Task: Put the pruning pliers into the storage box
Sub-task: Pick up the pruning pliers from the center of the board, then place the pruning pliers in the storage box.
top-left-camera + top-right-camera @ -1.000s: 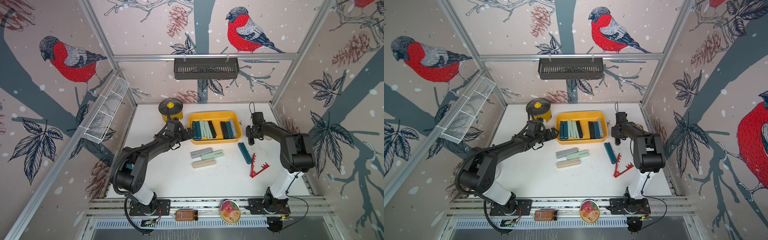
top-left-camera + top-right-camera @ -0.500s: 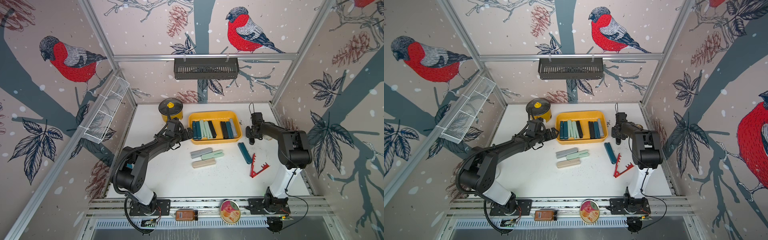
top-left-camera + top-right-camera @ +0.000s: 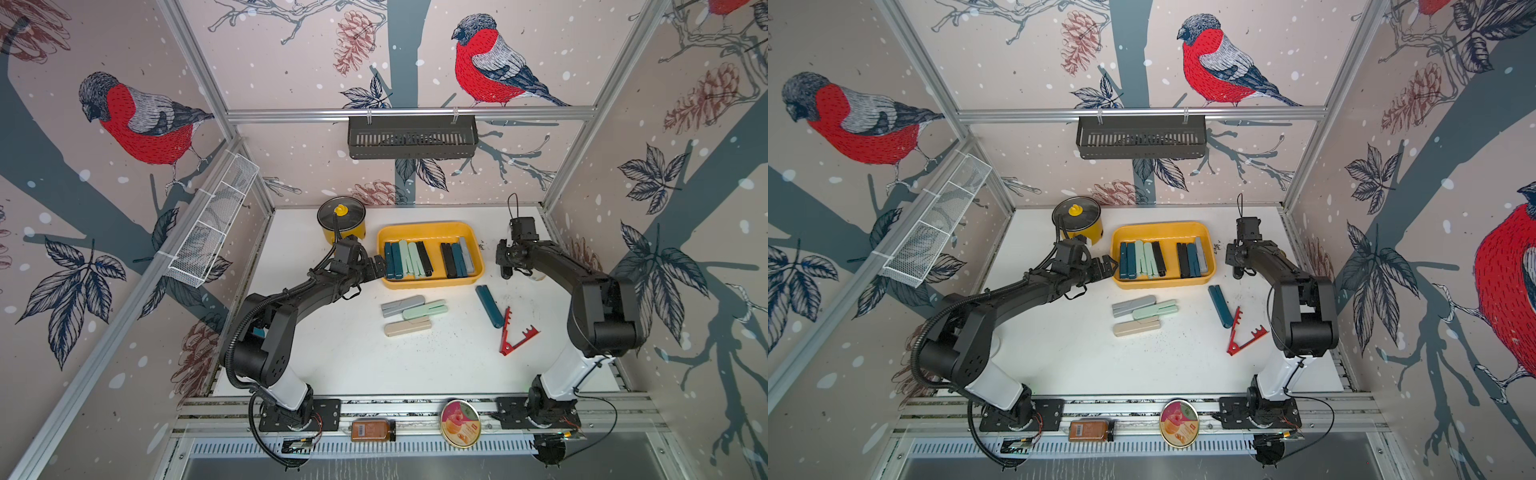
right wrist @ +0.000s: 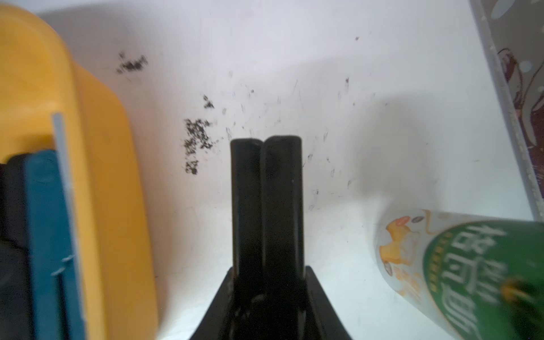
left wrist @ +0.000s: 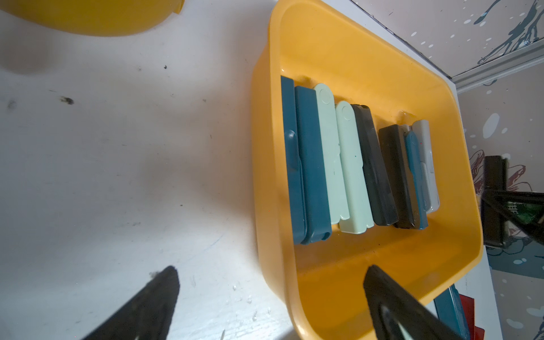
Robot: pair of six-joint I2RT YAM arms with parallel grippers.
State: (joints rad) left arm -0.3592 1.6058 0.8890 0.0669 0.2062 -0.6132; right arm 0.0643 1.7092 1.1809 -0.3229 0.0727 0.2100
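The yellow storage box [image 3: 430,225] at the back of the table holds several pruning pliers in teal, mint, black and grey [image 5: 312,164]. More pliers lie on the table in front of it: grey [image 3: 402,305], mint [image 3: 424,309], beige [image 3: 407,328], teal [image 3: 489,305] and a red toothed V-shaped one [image 3: 515,336]. My left gripper [image 5: 272,268] is open, straddling the box's left wall, one finger over the table and one over the box floor. My right gripper [image 3: 507,266] hangs just right of the box, shut on black two-bar pruning pliers [image 4: 266,200] that stick out over the table.
A yellow lidded pot [image 3: 341,220] stands left of the box. A green-labelled bottle [image 4: 471,265] lies close beside the right gripper. A black slotted basket [image 3: 411,137] and a white wire basket [image 3: 212,220] hang on the walls. A jar [image 3: 372,430] and a tin [image 3: 460,423] sit on the front rail.
The right arm's elbow has shifted slightly while its gripper stays beside the box with the black pliers. The left arm has not moved.
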